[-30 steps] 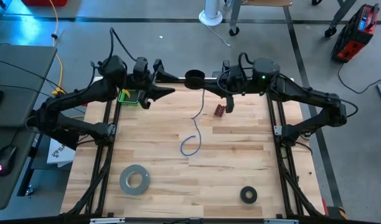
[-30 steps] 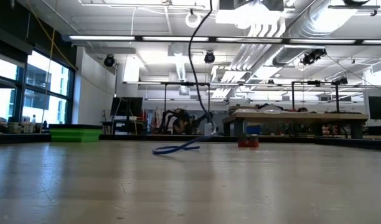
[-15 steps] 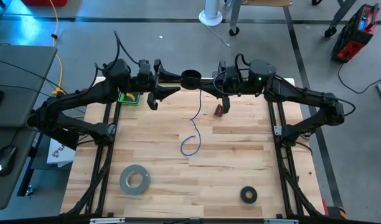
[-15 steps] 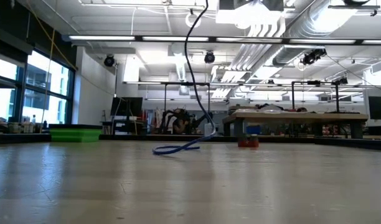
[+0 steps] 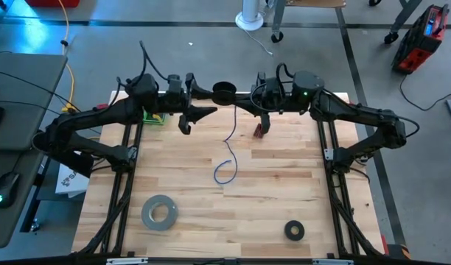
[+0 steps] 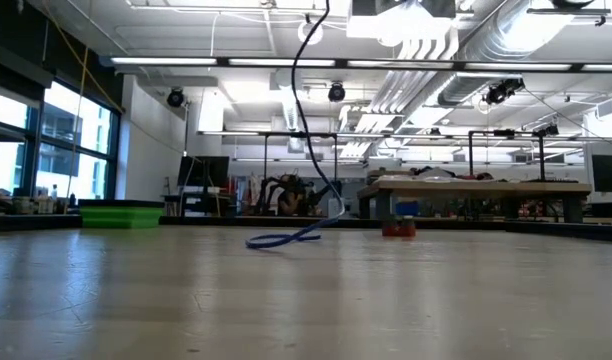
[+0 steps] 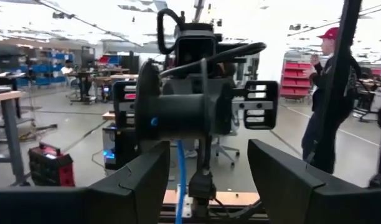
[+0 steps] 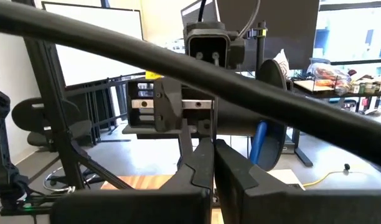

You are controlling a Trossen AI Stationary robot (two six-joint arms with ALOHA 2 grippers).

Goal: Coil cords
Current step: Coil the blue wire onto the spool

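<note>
Above the wooden bench's (image 5: 270, 199) far edge, the left hand (image 5: 202, 103) spreads beside the small black round spool (image 5: 224, 91); the right hand (image 5: 244, 101) is pressed together; the thin blue cord (image 5: 227, 166) dangles onto the bench.

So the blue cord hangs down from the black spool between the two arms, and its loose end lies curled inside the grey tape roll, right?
Not quite. The blue cord does hang from the black spool between the two arms, but its loose end lies curled on the bare wooden table, well apart from the grey tape roll, which sits nearer the table's front left corner. The high view shows it.
</note>
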